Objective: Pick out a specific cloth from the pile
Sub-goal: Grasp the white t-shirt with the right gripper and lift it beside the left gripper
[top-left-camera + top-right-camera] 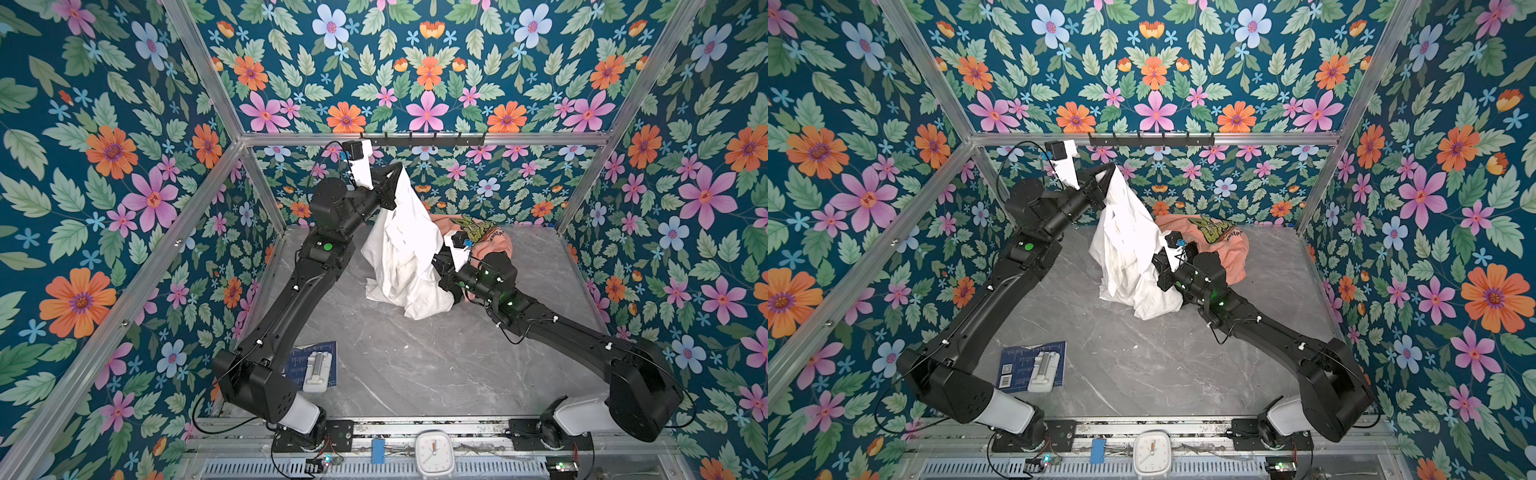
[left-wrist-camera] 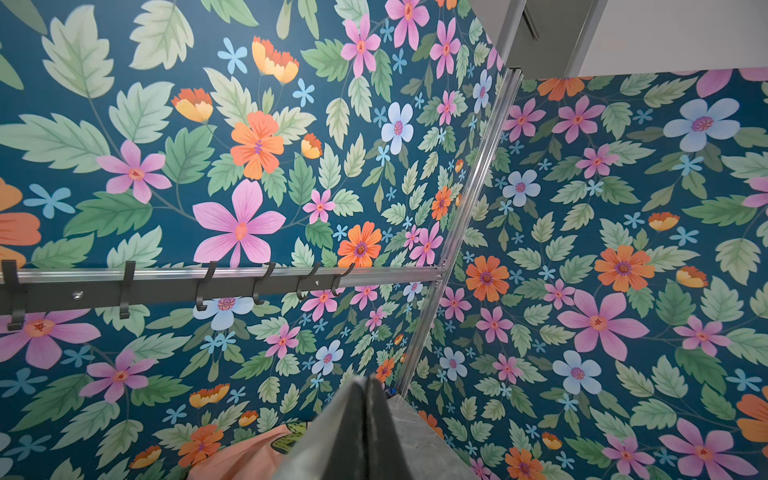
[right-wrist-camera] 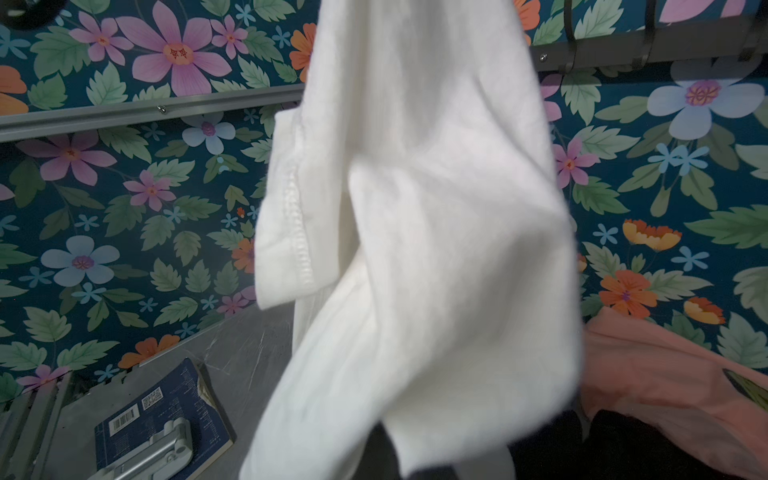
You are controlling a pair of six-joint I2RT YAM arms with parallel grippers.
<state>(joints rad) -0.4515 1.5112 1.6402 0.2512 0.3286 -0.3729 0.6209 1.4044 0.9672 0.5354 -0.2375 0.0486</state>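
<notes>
Main hazard: the cloth (image 1: 405, 249) is only partly clear of the pile (image 1: 496, 253). Its lower folds rest on the worktop (image 1: 415, 365), just beside the pink shirt (image 1: 1225, 249) and what looks like the black garment (image 3: 619, 446). We judge that a further lift or sideways pull could drag either one along if a fold is caught beneath it. The left claw (image 1: 398, 167) is clenched on the cloth's top end, raised near the hook rail (image 1: 424, 139). The hold looks like a narrow pinch, so the hanging weight could pull the fabric free. The right claw (image 1: 1160, 272) is clenched at the cloth's side, well above the pile. Fabric drapes over it, and we cannot tell whether it pinches the cloth, another garment or nothing. If it holds the wrong garment, parting the arms would pull that garment out too. The cloth itself is plain white, soft and large, without print. It hangs from the left claw as a long creased drape that widens downward. The right wrist view shows a stitched hem on one folded flap.
</notes>
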